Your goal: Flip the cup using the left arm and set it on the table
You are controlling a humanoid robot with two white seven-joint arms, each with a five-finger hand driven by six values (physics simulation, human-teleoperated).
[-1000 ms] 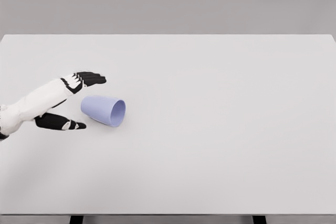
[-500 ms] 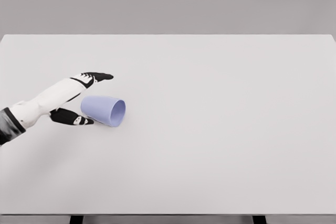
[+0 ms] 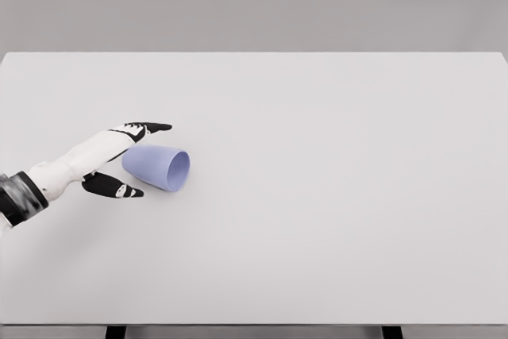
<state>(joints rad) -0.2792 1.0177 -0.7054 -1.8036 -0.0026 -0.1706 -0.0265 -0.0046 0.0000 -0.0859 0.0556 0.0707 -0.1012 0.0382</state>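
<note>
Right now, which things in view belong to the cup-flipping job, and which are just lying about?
Part of the job:
- cup, lilac, lying on its side, mouth facing right
- left hand, fingers spread around the cup's closed end, not yet gripping
- table, where the cup will stand

Lying about:
- nothing else in view

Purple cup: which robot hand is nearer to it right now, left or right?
Left. The left robot hand sits at the closed end of the purple cup, which lies on its side on the table, with fingers spread above and thumb below it. The right robot hand is out of view.
</note>
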